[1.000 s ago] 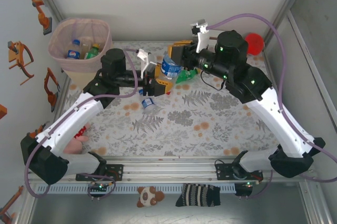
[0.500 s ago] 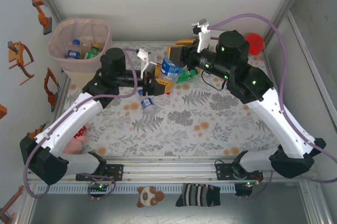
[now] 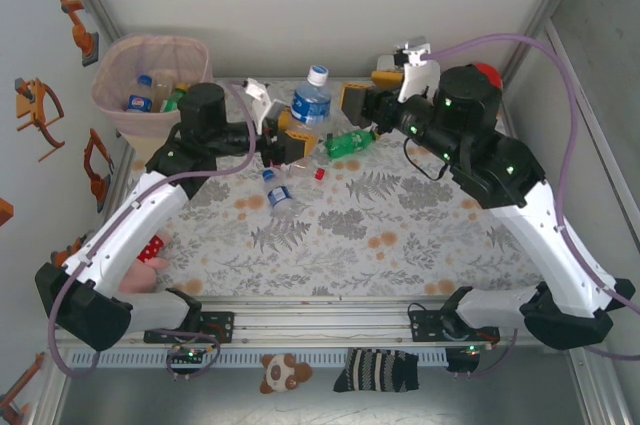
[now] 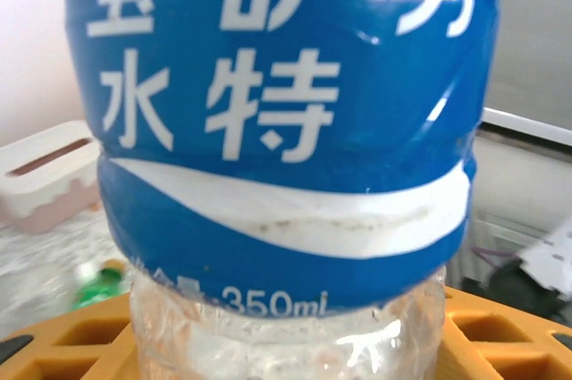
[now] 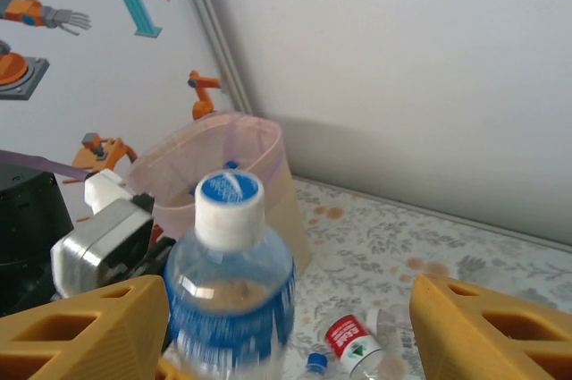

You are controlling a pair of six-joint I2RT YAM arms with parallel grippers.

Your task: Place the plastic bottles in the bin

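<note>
Left pincer [image 3: 292,137]: clamped on the blue bottle [image 3: 311,105], gripping low on its body. The wrist view has a yellow finger on either side of the clear base.
Blue bottle: upright in the left pincer, white cap on top. Its blue label with white writing sits right up against the wrist camera.
Right pincer [image 3: 353,105]: jaws wide apart, gripping nothing. The blue bottle stands just in front, close by one finger and well clear of the other. Whether it touches the near finger, I can't tell.
Green bottle [image 3: 350,142]: flat on the table [image 3: 400,235], just beside the right pincer on its base side and to the right of the left pincer.
Clear bottle [image 3: 278,192]: lying on the table near the left pincer, towards the arm bases.
Red-label bottle [image 5: 353,342]: down on the table ahead of the right pincer, seen between its fingers.
Bin [image 3: 105,95]: off to the left pincer's left and farther back, apart from it, with a pink liner over the rim.
Binned bottles [image 3: 140,97]: a few lie inside, one of them green.
White box [image 4: 49,170]: on the table beyond the left pincer, blurred.
</note>
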